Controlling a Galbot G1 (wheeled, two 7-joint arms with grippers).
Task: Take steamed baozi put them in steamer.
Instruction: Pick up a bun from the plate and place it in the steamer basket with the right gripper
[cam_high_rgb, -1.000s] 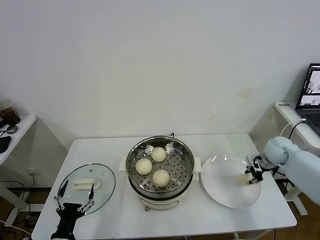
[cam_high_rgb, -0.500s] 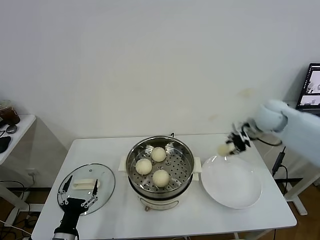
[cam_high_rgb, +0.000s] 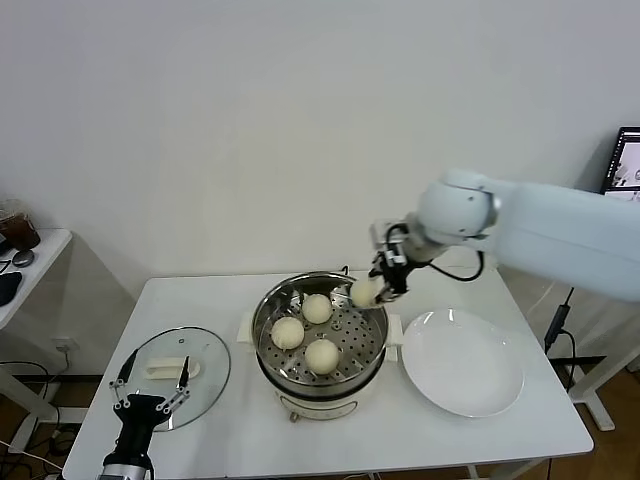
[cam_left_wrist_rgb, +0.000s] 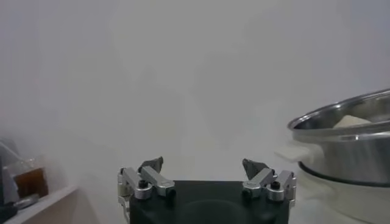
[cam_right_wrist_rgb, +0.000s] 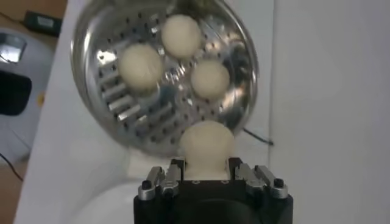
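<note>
Pinched between the right gripper's (cam_right_wrist_rgb: 207, 173) fingers is the last baozi (cam_high_rgb: 364, 292), held up in the air just over the steamer's (cam_high_rgb: 268, 300) right-hand rim, not yet fully above the perforated tray. Three more baozi already sit inside: one toward the back (cam_high_rgb: 317, 308), one on the left (cam_high_rgb: 287, 332), one toward the front (cam_high_rgb: 321, 355). From the wrist camera you can see the held bun (cam_right_wrist_rgb: 206, 141) hanging over the pot's edge, with the other three grouped beyond it.

The white plate (cam_high_rgb: 500, 385) to the right of the pot has nothing on it, so this looks like the final bun to go in. To place it well, I'd carry it a little further inward over the bare stretch of tray on the right side, clear of the steel wall and apart from the neighbouring buns, then lower it until it touches the tray before letting go. Dropping it from where it hangs risks it catching the rim or rolling against the others. The dough looks soft, so a light grip is best.

Down at the front left, the left gripper (cam_high_rgb: 150, 401) waits with its fingers spread apart, just over the near edge of the glass lid (cam_high_rgb: 200, 352) lying on the table (cam_high_rgb: 420, 440).
</note>
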